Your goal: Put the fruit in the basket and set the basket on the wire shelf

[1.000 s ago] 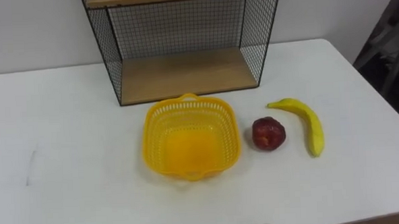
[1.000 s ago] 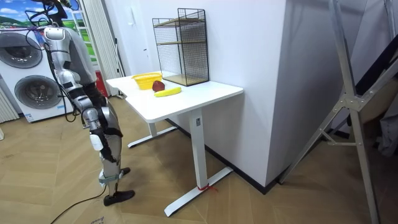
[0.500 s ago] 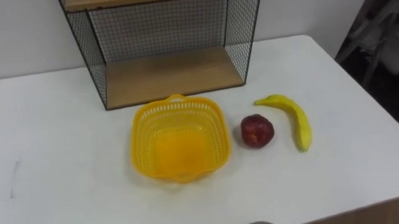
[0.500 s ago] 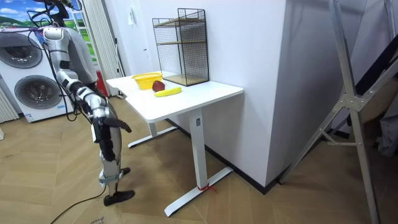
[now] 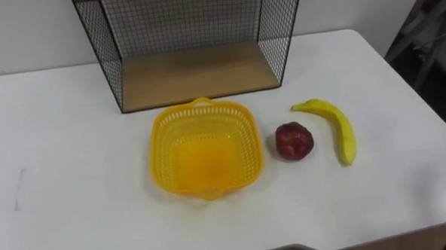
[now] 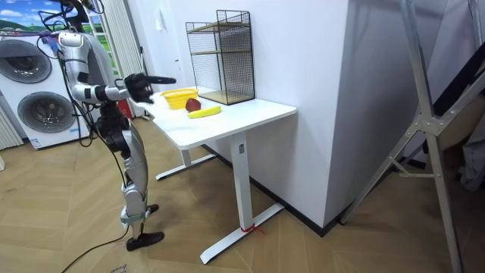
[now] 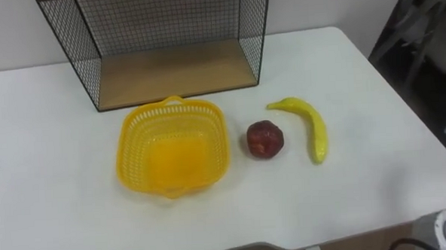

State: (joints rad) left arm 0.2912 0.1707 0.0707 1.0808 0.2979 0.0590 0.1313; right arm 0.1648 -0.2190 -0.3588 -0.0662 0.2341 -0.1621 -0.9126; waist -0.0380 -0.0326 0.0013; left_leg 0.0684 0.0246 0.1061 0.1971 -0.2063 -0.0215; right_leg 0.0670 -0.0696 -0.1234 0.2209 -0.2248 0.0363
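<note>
An empty yellow basket (image 5: 206, 160) sits on the white table (image 5: 67, 184) in front of the wire shelf (image 5: 198, 73). Just to its right lies a red apple (image 5: 294, 141), and a banana (image 5: 336, 127) lies right of the apple. In the room view I stand at the table's end on the room view's left. My right hand (image 6: 145, 82) is held out at chest height towards the table, fingers straight, holding nothing. It hovers short of the basket (image 6: 179, 97) and the fruit.
The wire shelf (image 6: 221, 57) has a wooden lower board and a second level above, and stands at the table's far edge against the wall. The table's right edge (image 5: 426, 116) runs well to the right of the banana. Washing machines (image 6: 38, 106) stand behind me.
My right arm has swung up from hanging at my side to reach forward towards the table. The eye view has shifted slightly with my head; basket and fruit lie where they were.
</note>
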